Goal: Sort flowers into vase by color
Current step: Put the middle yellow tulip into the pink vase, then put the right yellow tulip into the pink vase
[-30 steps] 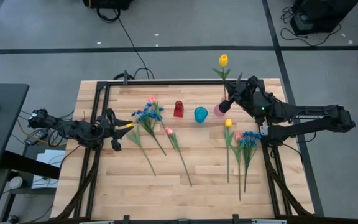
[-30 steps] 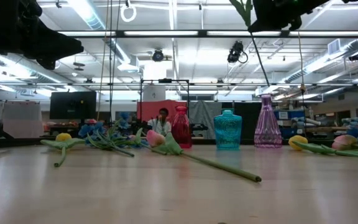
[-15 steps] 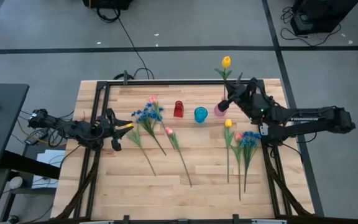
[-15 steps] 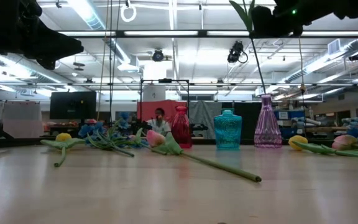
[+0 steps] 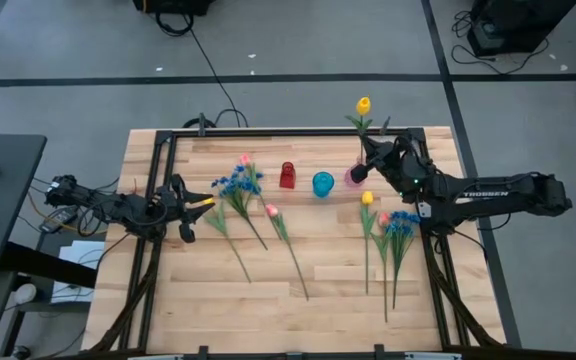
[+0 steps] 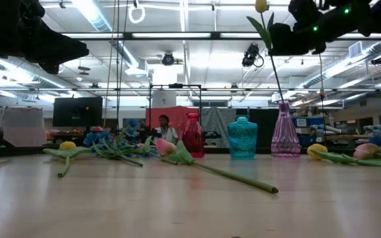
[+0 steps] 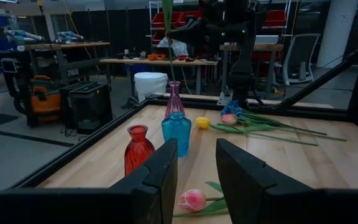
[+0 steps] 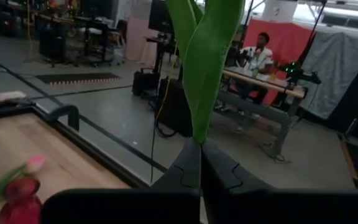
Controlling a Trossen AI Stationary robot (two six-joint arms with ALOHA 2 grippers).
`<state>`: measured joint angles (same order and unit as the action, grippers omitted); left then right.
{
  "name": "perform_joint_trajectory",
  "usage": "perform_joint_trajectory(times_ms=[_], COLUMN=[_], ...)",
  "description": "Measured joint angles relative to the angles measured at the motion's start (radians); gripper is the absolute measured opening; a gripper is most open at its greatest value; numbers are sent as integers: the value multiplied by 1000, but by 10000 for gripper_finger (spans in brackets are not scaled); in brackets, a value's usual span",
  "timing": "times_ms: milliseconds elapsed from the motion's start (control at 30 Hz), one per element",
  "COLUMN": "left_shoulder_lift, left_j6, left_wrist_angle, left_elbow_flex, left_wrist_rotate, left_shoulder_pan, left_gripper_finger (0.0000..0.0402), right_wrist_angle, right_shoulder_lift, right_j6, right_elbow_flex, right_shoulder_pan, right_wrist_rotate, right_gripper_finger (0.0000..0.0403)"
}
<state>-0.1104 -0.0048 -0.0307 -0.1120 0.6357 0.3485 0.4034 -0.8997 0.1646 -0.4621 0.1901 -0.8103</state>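
Right arm raised and gripping, left arm parked high at its edge.

My right gripper (image 5: 365, 166) sits high above the far right part of the worktop (image 5: 318, 270), the arm stretched in from the right edge with its forearm running almost level and the wrist turned toward the far side. In the right wrist view its fingers (image 8: 188, 165) are pressed together on the yellow tulip (image 5: 362, 105), pinching the green stem so the bloom stands above the gripper. My left gripper (image 5: 182, 208) rests near the left edge, the arm folded well above the worktop and reaching only a little way in, its fingers (image 7: 160, 177) parted with a clear gap between them and holding nothing.
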Motion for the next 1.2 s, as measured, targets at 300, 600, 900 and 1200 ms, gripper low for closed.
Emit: perform_joint_trajectory(times_ms=[300,600,900,1200], left_shoulder_lift=[0,0,0,0], left_j6=[0,0,0,1], left_wrist_angle=[6,8,8,8], left_elbow_flex=[0,0,0,0], left_wrist_rotate=[0,0,0,0], left_shoulder_pan=[0,0,0,0], left_gripper_finger=[115,115,115,115], right_wrist_angle=[-12,-191,-761,-1030], right_shoulder_lift=[0,0,0,-171], right_j6=[-83,-241,-702,-1012], right_elbow_flex=[70,59,-124,-293], right_shoulder_pan=[-21,-47,-52,-161], right_wrist_rotate=[0,-14,143,396], right_gripper_finger=[22,155,207,184])
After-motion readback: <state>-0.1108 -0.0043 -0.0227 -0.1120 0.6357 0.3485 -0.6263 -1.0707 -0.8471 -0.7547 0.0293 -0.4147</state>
